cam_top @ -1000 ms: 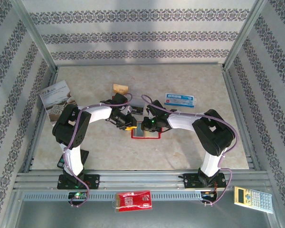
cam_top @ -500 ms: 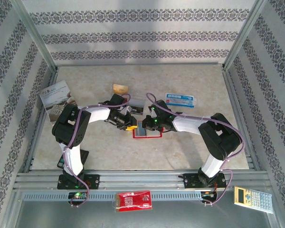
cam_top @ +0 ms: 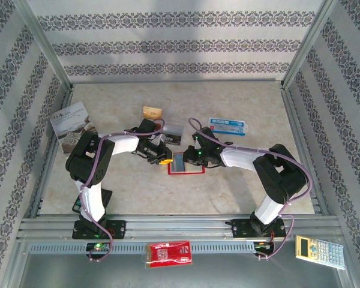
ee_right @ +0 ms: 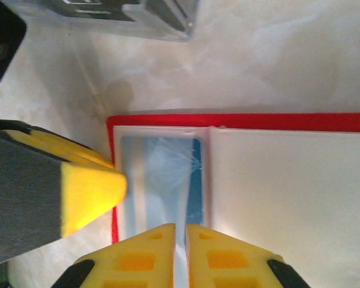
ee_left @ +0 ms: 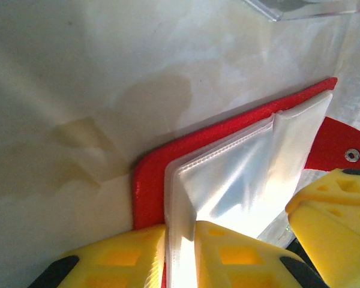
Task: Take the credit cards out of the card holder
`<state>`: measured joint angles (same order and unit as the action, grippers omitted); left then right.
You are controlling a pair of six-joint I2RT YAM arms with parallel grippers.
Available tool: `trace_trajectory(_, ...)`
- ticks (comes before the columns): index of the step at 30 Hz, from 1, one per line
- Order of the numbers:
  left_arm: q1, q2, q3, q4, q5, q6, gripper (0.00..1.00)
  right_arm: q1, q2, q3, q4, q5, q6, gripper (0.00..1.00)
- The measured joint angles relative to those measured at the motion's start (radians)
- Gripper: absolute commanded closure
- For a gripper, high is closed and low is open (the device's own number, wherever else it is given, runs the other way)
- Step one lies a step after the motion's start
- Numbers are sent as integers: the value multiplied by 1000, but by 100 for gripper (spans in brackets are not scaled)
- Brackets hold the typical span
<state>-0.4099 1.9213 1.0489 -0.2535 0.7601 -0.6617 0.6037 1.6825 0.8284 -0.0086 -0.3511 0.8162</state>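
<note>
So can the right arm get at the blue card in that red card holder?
Probably yes: the right gripper sits at the blue card's clear pocket in the card holder, with nothing between them, though plastic covers the card.

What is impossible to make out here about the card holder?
- Blue card print: right wrist view, clouded by pocket plastic.
- Other pockets' contents: left wrist view, glare on the card holder.
- Left gripper, how much it pinches: left wrist view, bottom edge cuts it off.
</note>
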Motion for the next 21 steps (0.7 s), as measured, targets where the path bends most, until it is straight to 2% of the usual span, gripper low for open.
trace_trajectory(21,0,1,-3,1,-1,0,82,20,66,50,-70,-22,-13,80)
